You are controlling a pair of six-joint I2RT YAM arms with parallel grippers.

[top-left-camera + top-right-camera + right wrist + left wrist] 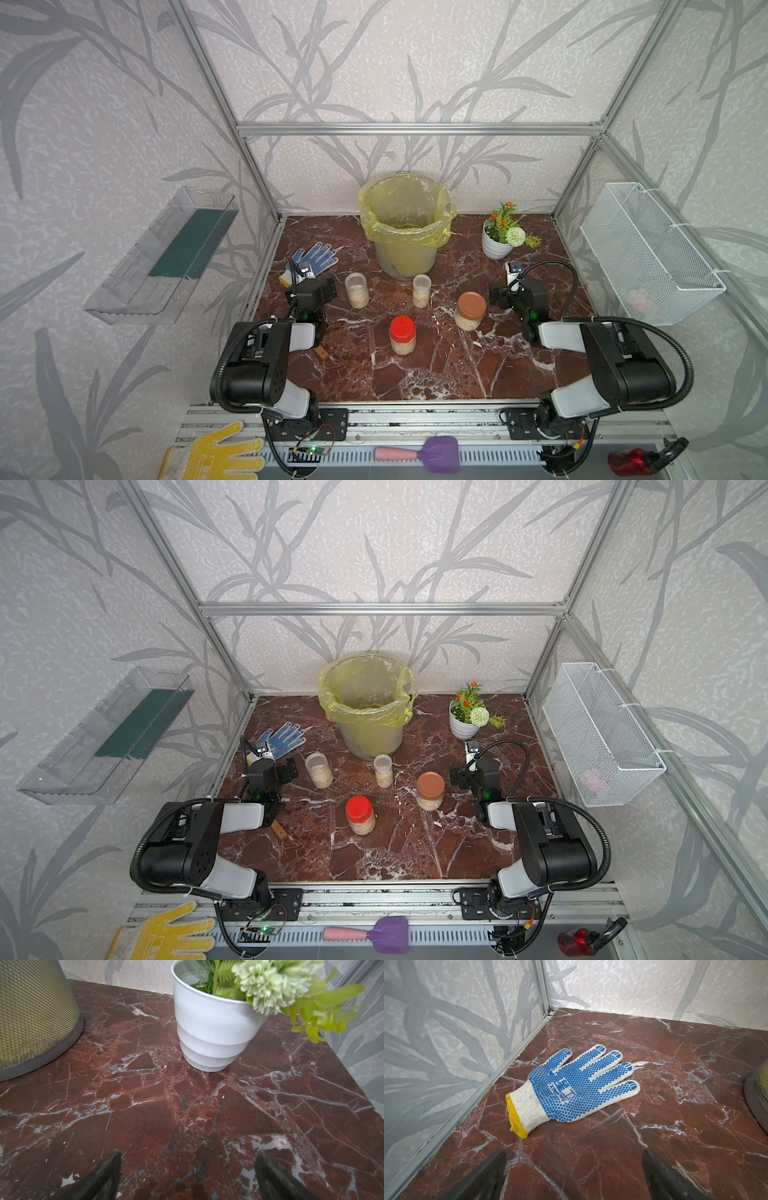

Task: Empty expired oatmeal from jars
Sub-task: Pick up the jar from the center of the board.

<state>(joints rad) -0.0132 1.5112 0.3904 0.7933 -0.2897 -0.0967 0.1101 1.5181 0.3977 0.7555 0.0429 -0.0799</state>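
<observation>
The red-brown marble tabletop (415,374) is carrying everything, inside walls papered with grey leaves. Four jars are standing upright on it, each holding oatmeal (357,296): a red-lidded jar (402,334) nearest, a brown-lidded jar (470,310) to its right, a slim clear-topped jar (421,290) just in front of the bin (405,249), and a wider clear-topped jar (356,290) further left. That one bin, lined with a yellow bag, is waiting at the far middle.

Both grippers are hanging with jaws apart and empty, the left gripper (573,1167) facing one blue glove (571,1088) and the right gripper (187,1167) facing one white flower pot (214,1028) (neither matters to the job). All four lids are looking shut, so a jar gripped by its smooth wall may be slipping or toppling during unscrewing and scattering flakes over the marble. A reach past the slim jar is risking a knock against the bin
</observation>
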